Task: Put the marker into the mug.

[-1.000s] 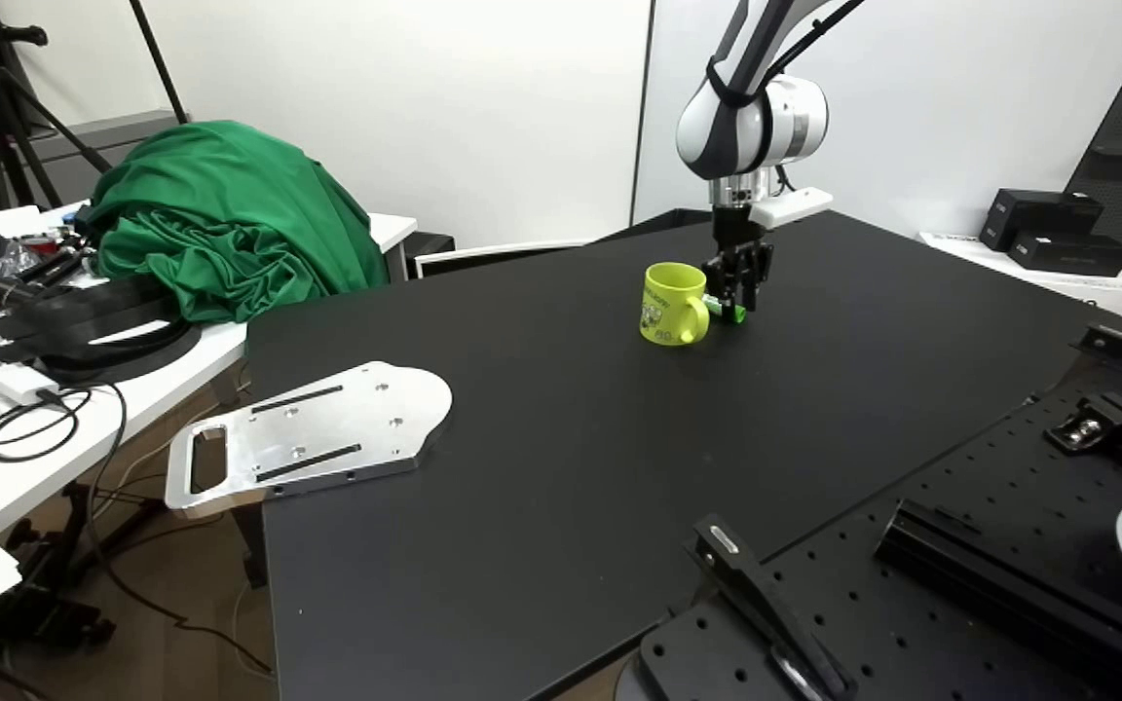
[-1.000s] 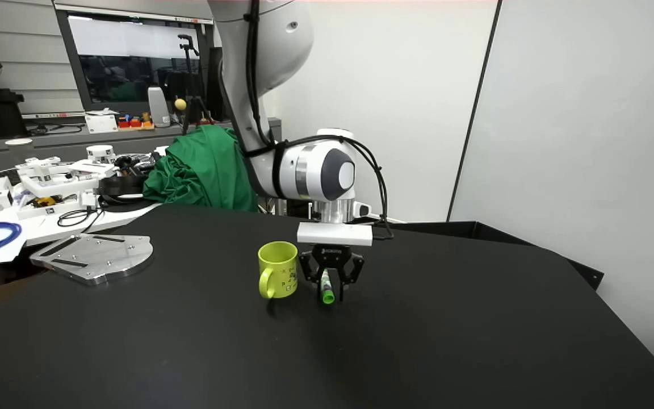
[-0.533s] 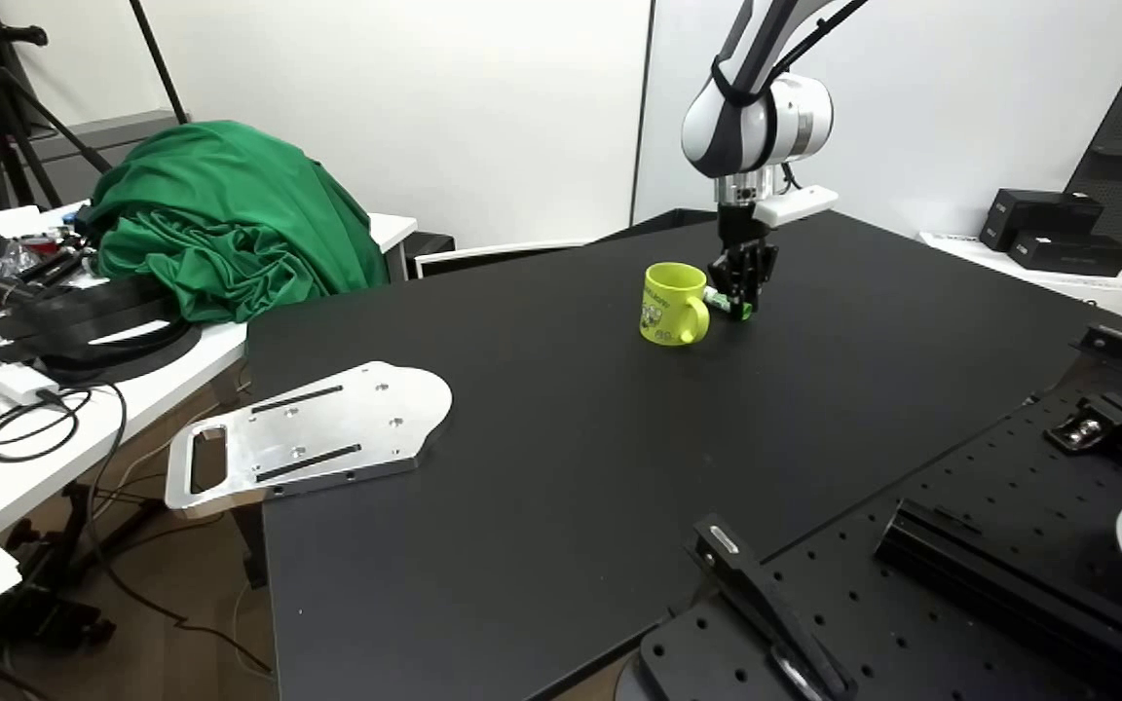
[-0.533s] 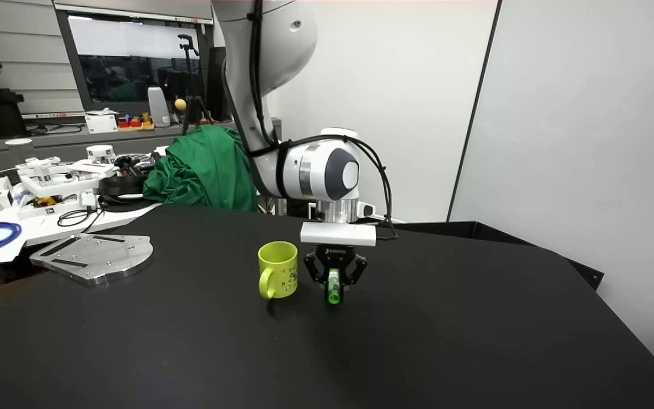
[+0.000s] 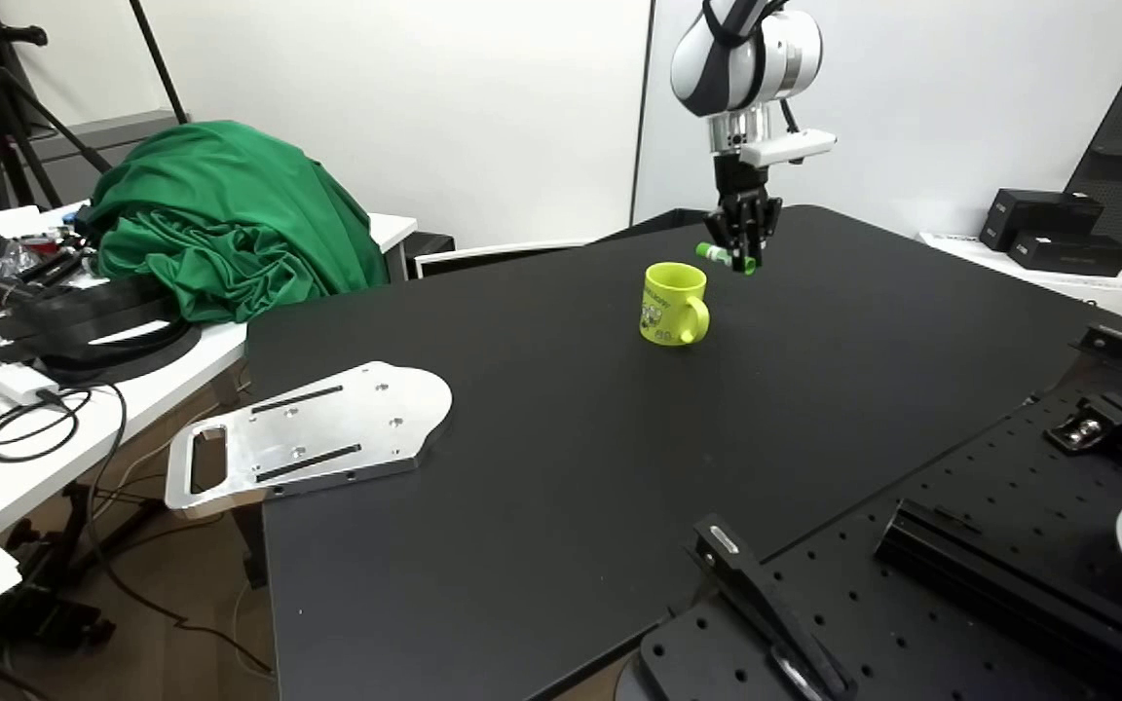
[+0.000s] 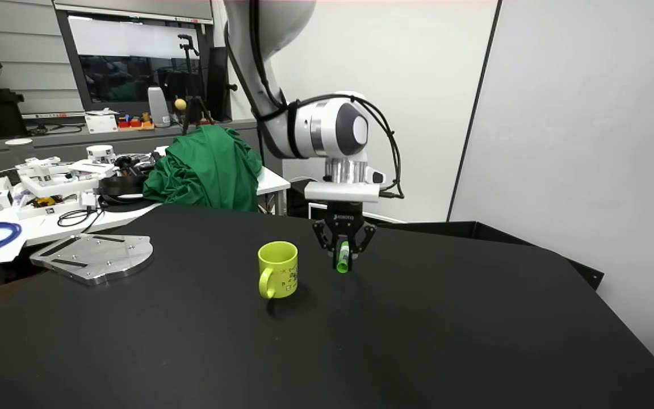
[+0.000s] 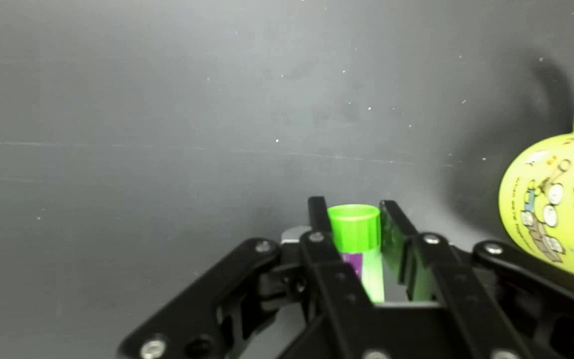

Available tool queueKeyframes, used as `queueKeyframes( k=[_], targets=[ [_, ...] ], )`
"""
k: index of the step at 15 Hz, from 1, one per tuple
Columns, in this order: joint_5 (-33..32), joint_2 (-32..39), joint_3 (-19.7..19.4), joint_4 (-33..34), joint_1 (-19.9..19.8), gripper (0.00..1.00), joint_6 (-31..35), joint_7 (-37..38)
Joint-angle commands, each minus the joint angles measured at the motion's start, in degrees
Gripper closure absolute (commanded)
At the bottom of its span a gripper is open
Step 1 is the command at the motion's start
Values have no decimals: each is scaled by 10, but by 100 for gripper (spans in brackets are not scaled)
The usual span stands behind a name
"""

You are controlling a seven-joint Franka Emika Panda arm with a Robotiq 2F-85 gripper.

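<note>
The lime-green mug stands upright on the black table, also seen in another exterior view. Its handle points toward that second camera. In the wrist view the printed mug is cut off at the right edge. My gripper is shut on the marker, a white one with bright green ends. It holds the marker lying roughly level, raised above the table, beside the mug and apart from it. In the wrist view the green end of the marker sits between the fingertips.
A silver metal plate lies at a table edge. A green cloth and a cluttered white table are off to the side. Black boxes stand past the far end. Black rails lie near the robot's side.
My gripper closed around the marker, then rose with it off the table. It has moved up and somewhat away from the mug. The mug has not moved.
</note>
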Motion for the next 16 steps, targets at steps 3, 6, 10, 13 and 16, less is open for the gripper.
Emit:
queueKeyframes(
  k=[3,6,10,13,16],
  targets=[
    [7,-7,-6,122,12,93,-252,87],
    [24,15,9,183,5,93,-393,92],
    [71,82,24,296,-1,93,-566,118],
    [111,135,33,368,0,93,-664,152],
    [143,183,41,436,1,93,-709,174]
  ],
)
